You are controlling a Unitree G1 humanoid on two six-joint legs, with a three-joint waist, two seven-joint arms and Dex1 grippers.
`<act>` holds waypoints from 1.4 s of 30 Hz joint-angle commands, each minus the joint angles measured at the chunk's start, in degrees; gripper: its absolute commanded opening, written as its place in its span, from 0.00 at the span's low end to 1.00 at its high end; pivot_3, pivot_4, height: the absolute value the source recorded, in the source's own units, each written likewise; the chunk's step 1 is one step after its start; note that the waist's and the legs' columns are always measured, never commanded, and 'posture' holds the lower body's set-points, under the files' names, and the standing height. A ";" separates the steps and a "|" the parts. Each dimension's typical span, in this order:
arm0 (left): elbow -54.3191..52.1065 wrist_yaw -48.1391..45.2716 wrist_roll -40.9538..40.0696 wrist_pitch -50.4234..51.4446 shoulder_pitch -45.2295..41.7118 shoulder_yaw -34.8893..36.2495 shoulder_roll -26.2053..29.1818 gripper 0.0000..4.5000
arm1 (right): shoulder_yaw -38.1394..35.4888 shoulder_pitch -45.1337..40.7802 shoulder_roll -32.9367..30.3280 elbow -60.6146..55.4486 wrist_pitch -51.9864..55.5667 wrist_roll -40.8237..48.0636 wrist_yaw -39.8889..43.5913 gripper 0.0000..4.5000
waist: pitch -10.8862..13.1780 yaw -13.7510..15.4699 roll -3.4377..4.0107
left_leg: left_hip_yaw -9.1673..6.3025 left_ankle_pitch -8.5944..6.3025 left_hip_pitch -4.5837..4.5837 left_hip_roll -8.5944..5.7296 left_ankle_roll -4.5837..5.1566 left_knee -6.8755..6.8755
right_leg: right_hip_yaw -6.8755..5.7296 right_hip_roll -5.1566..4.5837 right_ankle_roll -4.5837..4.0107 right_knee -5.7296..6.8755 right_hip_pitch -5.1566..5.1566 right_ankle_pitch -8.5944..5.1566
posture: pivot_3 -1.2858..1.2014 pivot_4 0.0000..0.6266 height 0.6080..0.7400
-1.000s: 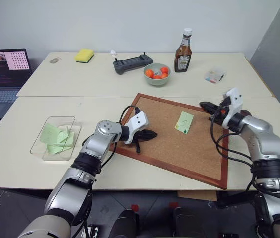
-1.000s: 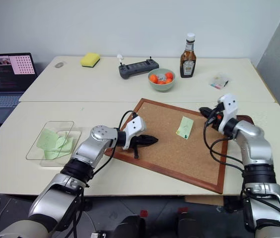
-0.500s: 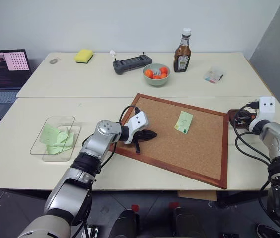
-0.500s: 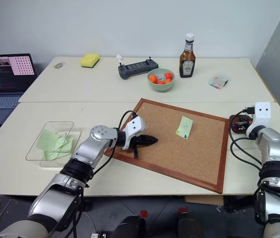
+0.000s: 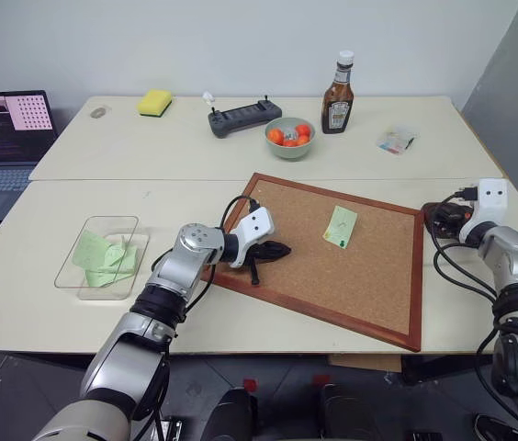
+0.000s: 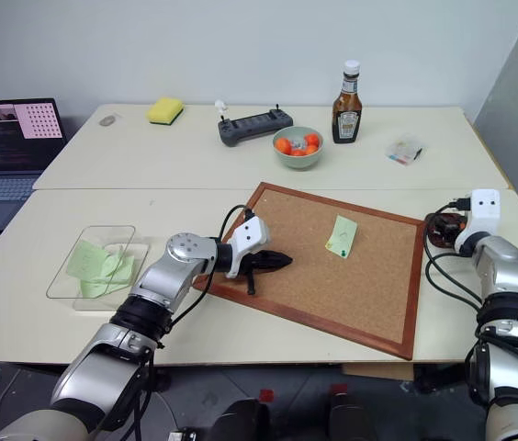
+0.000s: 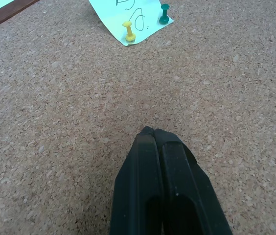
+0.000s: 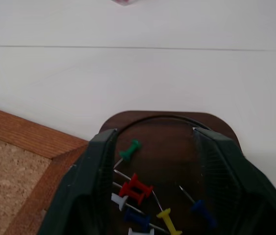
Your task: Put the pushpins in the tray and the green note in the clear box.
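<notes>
Right gripper (image 8: pixel 155 186) hangs parted and empty over the tray (image 8: pixel 170 142) at the desk's right edge, pins (image 8: pixel 135 188) lying inside. Left gripper (image 7: pixel 153 133), closed, rests on the corkboard (image 5: pixel 369 276), well apart from the pinned note (image 5: pixel 341 225).

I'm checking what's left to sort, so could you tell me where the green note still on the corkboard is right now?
The green note lies on the corkboard, right of centre toward its far edge, held by a yellow pin and a green pin, ahead of the left gripper.
</notes>
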 commanded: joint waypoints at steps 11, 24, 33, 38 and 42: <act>2.87 -0.69 2.99 0.54 0.61 -2.47 0.59 0.00 | 8.17 16.11 -4.78 -34.90 -0.80 8.60 31.87 0.98 | 0.00 0.01 0.00 | -0.08 0.00 -0.03 0.02 0.01 0.00 | -0.08 0.02 0.06 -0.18 0.09 0.03 | 0.52 0.24 1.00; 3.46 -0.31 3.41 -0.16 0.19 -2.56 1.07 0.00 | 15.72 17.25 2.07 -40.70 -0.84 7.86 32.15 0.98 | 0.00 0.04 -0.03 | -0.10 0.00 -0.02 0.03 0.01 0.01 | -0.05 0.04 0.26 -0.44 0.14 0.15 | 0.52 0.24 1.00; 3.62 0.06 3.39 -0.44 -0.25 -2.79 0.96 0.00 | 18.02 13.02 5.60 -32.11 -4.61 5.05 32.39 0.98 | 0.00 0.03 -0.03 | -0.11 0.00 -0.04 0.02 0.01 -0.01 | -0.06 0.04 0.25 -0.45 0.12 0.16 | 0.52 0.24 1.00; 3.30 0.11 3.39 -0.38 0.13 -2.73 1.36 0.00 | 18.57 12.64 5.94 -30.14 -5.80 3.78 32.66 0.98 | 0.00 0.02 -0.03 | -0.11 0.00 -0.04 0.02 0.01 0.00 | -0.05 0.03 0.24 -0.45 0.12 0.16 | 0.52 0.24 1.00; 2.78 0.24 3.31 -0.19 0.43 -2.66 1.45 0.00 | 18.54 12.52 6.05 -29.58 -5.81 3.78 32.61 0.85 | 0.00 0.01 -0.03 | -0.11 0.00 -0.04 0.02 0.01 0.00 | -0.05 0.04 0.24 -0.45 0.11 0.16 | 0.52 0.24 1.00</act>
